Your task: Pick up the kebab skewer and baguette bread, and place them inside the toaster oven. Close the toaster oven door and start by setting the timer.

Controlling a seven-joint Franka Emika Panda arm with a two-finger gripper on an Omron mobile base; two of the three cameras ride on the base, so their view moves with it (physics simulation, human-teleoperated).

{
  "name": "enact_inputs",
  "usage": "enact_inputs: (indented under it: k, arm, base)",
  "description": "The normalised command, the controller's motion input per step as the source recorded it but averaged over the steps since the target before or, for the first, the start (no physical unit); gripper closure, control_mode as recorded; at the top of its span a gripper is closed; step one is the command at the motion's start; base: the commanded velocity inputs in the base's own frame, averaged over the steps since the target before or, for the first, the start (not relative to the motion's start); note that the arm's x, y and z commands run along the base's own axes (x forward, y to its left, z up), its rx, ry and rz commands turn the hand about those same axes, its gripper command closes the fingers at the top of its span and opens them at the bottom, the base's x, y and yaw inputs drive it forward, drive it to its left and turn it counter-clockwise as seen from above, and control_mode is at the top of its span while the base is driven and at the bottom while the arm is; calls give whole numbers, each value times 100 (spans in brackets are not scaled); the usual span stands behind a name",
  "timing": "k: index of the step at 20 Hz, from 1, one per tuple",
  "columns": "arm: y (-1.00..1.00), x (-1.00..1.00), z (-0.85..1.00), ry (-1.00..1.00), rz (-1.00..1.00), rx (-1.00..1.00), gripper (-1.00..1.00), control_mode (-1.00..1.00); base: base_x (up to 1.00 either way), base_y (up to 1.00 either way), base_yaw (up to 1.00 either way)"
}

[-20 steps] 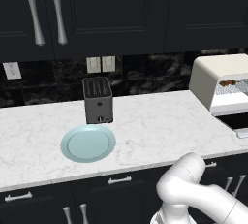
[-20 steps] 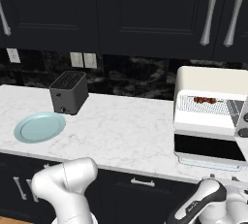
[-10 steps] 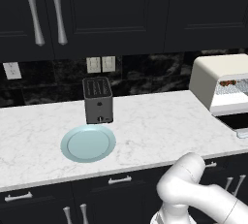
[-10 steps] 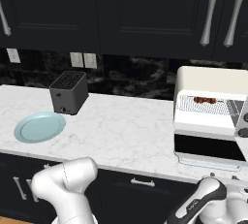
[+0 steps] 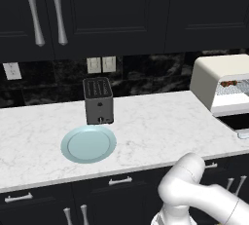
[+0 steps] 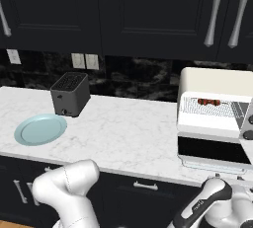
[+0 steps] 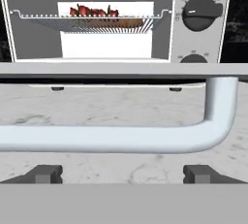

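- In the hand view our gripper has its jaws spread wide with nothing between them, the two dark fingertips poking up at 7 and 5 o'clock.
- Just past the tips, the pale bar handle of the toaster oven door runs straight across and bends away at about 3 o'clock. It sits above the gap between the jaws, and we can't tell if it's touching them.
- The door itself is swung down flat, so we're looking at it edge-on as a grey band across the middle.
- Beyond the door is the open toaster oven, with the wire rack up at 12 o'clock.
- On that rack we see the kebab skewer, red chunks in a row, and the orange-brown baguette bread lying right alongside it.
- Two grey knobs are at 1 to 2 o'clock on the oven's front panel; the upper knob is in full view, the lower one is mostly hidden by the door edge.
- From the right base view, the oven sits on the marble counter at 3 o'clock, the skewer visible as red bits inside.
- Further off at 9 to 10 o'clock are a pale blue plate and a dark slot toaster behind it, well apart from the oven.
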Motion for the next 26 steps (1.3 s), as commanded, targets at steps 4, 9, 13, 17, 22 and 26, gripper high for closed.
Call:
enact_inputs:
  k: [4, 9, 13, 17, 22, 26]
  arm:
    - [3, 24, -34, 0, 0, 0, -100, -100]
    - [8, 28, -32, 0, 0, 0, -100, -100]
    - [10, 28, -25, 0, 0, -1, -100, -100]
    - [27, 16, -4, 0, 0, -3, -100, -100]
    - [29, 12, 0, -2, 0, -1, -100, -100]
    - [20, 31, 0, -2, 0, 0, -100, -100]
  base:
    - [0, 0, 0]
    - [0, 0, 0]
    - [0, 0, 0]
    - [0, 0, 0]
    - [0, 0, 0]
    - [0, 0, 0]
